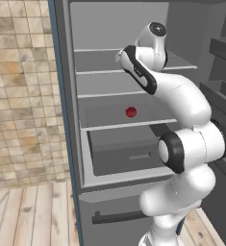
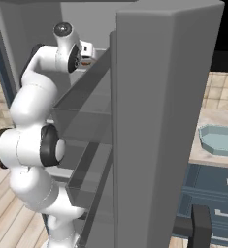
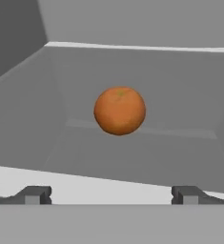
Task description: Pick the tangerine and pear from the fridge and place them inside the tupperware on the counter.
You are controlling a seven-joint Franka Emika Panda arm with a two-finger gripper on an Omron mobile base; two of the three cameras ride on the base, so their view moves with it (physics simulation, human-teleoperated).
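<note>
While the gripper [image 3: 111, 194] hangs wide open inside the fridge [image 1: 109, 125], the tangerine [image 3: 119, 110] sits ahead on a shelf toward its back edge; the pear [image 1: 131, 112] rests one shelf lower.

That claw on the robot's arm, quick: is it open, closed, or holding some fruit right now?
Gripper: open, its fingers set wide apart and holding nothing; the tangerine sits ahead of them on a fridge shelf, untouched.

The open fridge [image 2: 159, 121] door hides part of the counter [image 2: 203, 157].
</note>
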